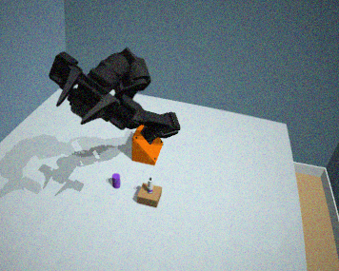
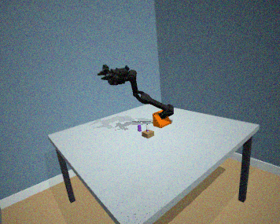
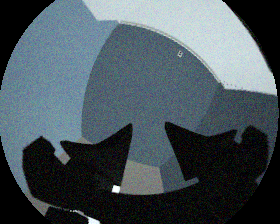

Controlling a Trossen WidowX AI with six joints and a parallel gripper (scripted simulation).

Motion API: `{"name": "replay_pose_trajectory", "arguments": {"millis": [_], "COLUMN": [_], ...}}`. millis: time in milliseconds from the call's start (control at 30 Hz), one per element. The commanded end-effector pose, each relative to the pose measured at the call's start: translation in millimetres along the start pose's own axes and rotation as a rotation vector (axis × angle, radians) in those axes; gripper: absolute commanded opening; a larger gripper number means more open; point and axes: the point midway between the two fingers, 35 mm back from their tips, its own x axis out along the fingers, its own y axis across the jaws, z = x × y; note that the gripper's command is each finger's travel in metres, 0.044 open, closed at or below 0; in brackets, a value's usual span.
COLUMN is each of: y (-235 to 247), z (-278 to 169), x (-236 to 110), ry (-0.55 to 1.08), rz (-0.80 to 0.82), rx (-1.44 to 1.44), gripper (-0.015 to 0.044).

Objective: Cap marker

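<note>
Top view has the arm [image 1: 127, 101] reared way up off the desk [image 1: 217, 220], its fingers [image 1: 86, 101] about half spread with nothing between them. The purple cap [image 1: 115, 180] stands on the desk just beside the holder block [image 1: 149, 196], not touching it, and the marker [image 1: 149, 184] is upright in that block with no cap on, both in front of the orange base [image 1: 147, 145]

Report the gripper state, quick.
Gripper: open, partway, holding nothing, raised well above the table.
</note>
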Motion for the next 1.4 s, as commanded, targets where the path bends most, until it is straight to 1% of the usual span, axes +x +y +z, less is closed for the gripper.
{"name": "replay_pose_trajectory", "arguments": {"millis": [0,200,367,533,733,833,1033,1200,1367], "y": [3.2,9.2,2.9,-15.8,-53.5,-74.1,-130.7,-158.3,-221.1], "z": [-62.1,-136.6,-192.6,-239.5,-283.6,-301.7,-328.5,-333.3,-335.8], "x": [-40.4,-106.3,-166.4,-228.4,-303.8,-340.6,-414.7,-442.1,-483.2], "ry": [0.132,0.303,0.446,0.579,0.728,0.801,0.961,1.023,1.126], "rz": [0.059,0.166,0.256,0.347,0.465,0.533,0.691,0.731,0.796], "rx": [-0.121,-0.278,-0.405,-0.539,-0.718,-0.813,-1.004,-1.074,-1.255], "gripper": [0.024,0.024,0.024,0.024,0.024,0.024,0.024,0.024,0.024]}}
